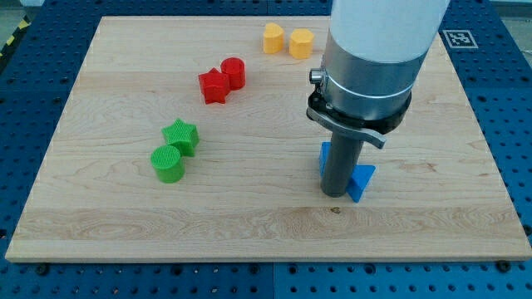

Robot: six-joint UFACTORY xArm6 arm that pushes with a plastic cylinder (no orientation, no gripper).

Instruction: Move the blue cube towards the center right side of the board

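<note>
Camera view: no pincer shows, so with my tip (334, 194) between two blue blocks, the blue cube (326, 158) and blue wedge (361, 183), I should push the cube steadily toward the worktop's (116, 224) right edge.

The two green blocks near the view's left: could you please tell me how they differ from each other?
The green star has pointed arms, while the green cylinder has a round outline with smooth sides. The star lies nearer the view's top and slightly to the right; the cylinder sits below it, nearer the board's bottom edge. Both share the same green and sit touching or nearly so, far from my tip.
</note>
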